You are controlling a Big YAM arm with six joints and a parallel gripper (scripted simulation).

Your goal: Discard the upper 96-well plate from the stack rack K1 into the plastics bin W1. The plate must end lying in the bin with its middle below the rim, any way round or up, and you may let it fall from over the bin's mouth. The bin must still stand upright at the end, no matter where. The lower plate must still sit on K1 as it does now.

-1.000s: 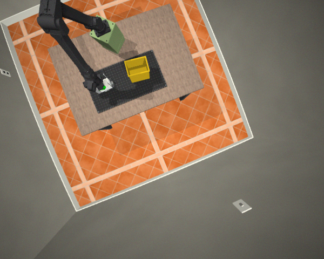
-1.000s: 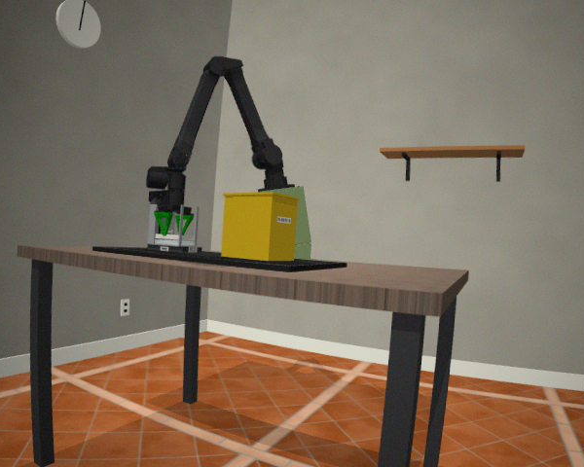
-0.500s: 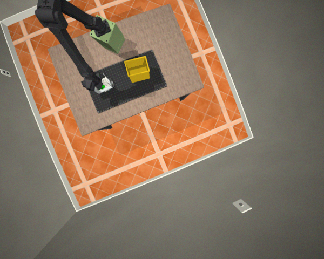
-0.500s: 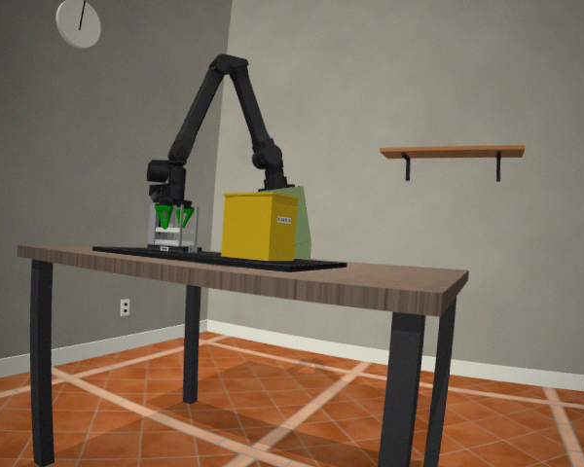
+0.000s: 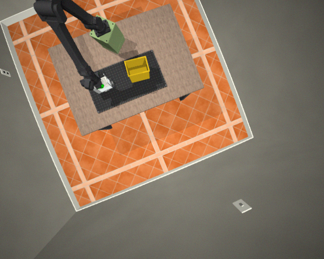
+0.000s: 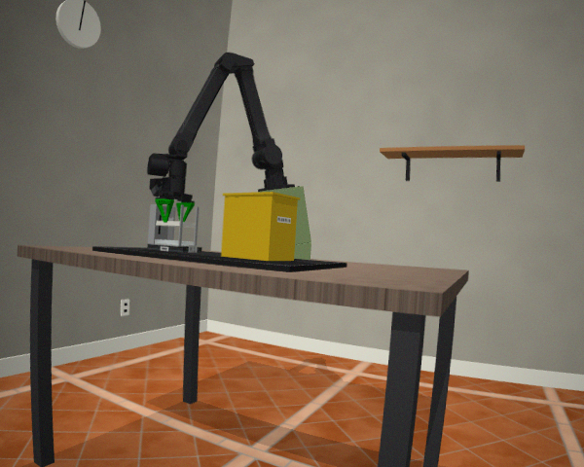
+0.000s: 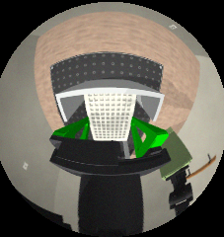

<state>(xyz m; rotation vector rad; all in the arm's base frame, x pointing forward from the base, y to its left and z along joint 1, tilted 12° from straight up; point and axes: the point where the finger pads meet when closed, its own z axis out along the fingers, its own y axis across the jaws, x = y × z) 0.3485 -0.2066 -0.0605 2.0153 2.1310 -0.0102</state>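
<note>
The grey stack rack K1 (image 6: 174, 229) stands at the left end of the black perforated mat (image 6: 216, 261). My gripper (image 6: 174, 216), with green fingers, is shut on the upper white 96-well plate (image 7: 111, 116) and holds it still inside the rack, below its top level. In the wrist view the plate sits between my fingers with the rack's frame (image 7: 110, 101) around it. From above, the gripper and plate show at the rack (image 5: 103, 84). The lower plate (image 6: 170, 238) shows as a thin white slab low in the rack. The yellow bin W1 (image 6: 258, 224) (image 5: 136, 68) stands upright to the right, its mouth open.
A green block (image 5: 107, 37) carries the arm's base behind the bin. The wooden table's edge (image 6: 241, 283) runs in front of the mat. A wall shelf (image 6: 451, 152) hangs far right.
</note>
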